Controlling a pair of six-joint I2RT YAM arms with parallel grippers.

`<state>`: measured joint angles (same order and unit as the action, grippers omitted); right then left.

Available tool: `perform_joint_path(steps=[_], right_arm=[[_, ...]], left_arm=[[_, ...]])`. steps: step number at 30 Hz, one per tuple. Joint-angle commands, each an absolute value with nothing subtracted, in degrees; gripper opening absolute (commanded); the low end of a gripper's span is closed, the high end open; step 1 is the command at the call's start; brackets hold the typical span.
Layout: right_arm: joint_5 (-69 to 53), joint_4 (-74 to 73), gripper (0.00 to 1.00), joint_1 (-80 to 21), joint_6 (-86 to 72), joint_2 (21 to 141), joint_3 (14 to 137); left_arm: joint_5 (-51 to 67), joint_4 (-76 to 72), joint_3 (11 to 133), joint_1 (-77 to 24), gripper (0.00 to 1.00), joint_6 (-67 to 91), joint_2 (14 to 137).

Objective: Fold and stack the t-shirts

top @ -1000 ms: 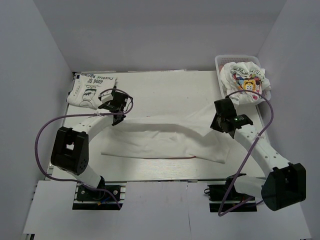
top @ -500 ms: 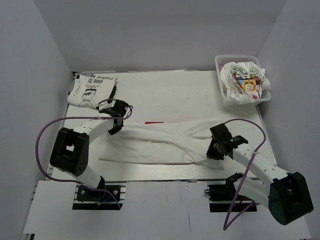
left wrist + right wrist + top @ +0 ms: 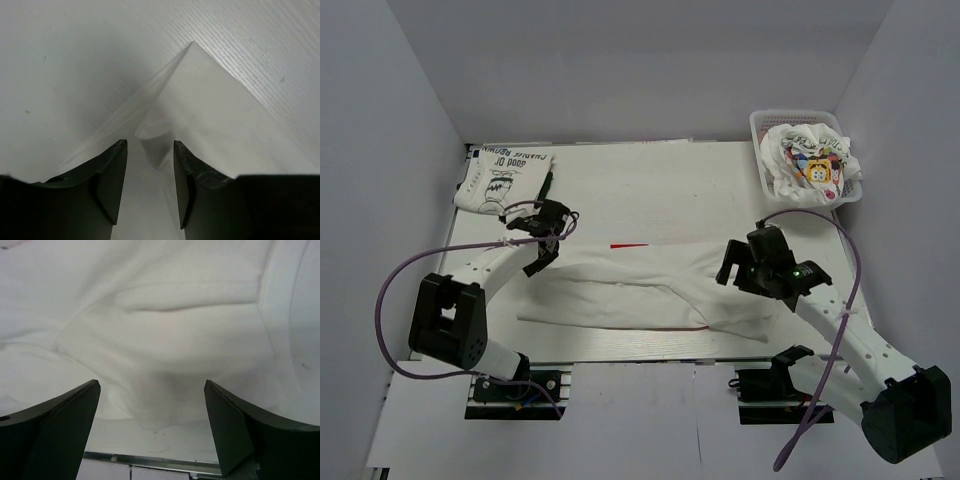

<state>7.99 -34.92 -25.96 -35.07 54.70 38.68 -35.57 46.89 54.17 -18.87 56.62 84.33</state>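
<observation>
Both grippers parted over the long shirt (image 3: pixel 620 292), mid-table.
I read the left gripper (image 3: pixel 149 147) as narrowly spread, with the pointed corner of the long shirt lying between its fingers on the table (image 3: pixel 650 185), at the cloth's 9 o'clock end. The right gripper (image 3: pixel 150 390) is spread wide over rumpled cloth at the 3 o'clock end, pinching nothing. The long shirt lies in a creased band across the table's middle. The folded shirt (image 3: pixel 505 180), green-black lettering up, sits at the 10 o'clock corner. The cartoon shirt (image 3: pixel 810 165) is bunched in the basket (image 3: pixel 756 135) at 2 o'clock.
</observation>
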Motion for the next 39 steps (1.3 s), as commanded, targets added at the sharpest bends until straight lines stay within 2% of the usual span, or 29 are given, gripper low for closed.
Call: perform_joint_path(steps=[1,3,6,14,22,26,29,31,35,39], right_arm=[[11.1,-31.9,0.9,-25.9,-31.6,54.3,42.6],[11.2,-28.8,0.9,-25.8,-31.4,54.8,42.2],[7.7,-21.2,0.9,-25.8,-32.3,55.7,38.8],[0.8,-14.7,0.9,-25.8,-30.7,66.3,35.1],[6.8,-15.2,0.9,-25.8,-31.7,69.6,36.8],[9.5,-16.3,0.9,-25.4,-32.4,70.7,39.6],[11.2,-18.7,0.9,-25.0,-33.5,73.9,40.5],[11.2,-19.2,0.9,-24.5,-34.4,77.1,41.3],[10.3,-19.1,0.9,-23.6,-35.9,83.6,42.7],[11.2,-16.8,0.9,-22.5,-36.3,93.2,49.2]], left_arm=[[-38.3,48.8,55.1,-18.4,0.53,59.4,80.9],[-38.3,48.3,55.1,-18.4,0.56,59.4,80.4],[-38.3,45.8,55.1,-18.4,0.65,58.9,80.4],[-34.0,40.2,57.9,-18.4,0.68,56.5,88.4],[-28.0,33.1,63.1,-19.2,0.6,49.0,92.2],[-15.0,26.9,61.5,-20.4,0.58,44.1,91.7],[-9.8,22.2,56.9,-20.9,0.55,42.7,91.1],[-10.4,23.5,55.5,-21.4,0.5,42.7,91.1],[-13.4,30.5,53.4,-22.6,0.46,44.8,93.3],[-12.5,36.3,51.2,-24.7,0.41,47.1,94.0]])
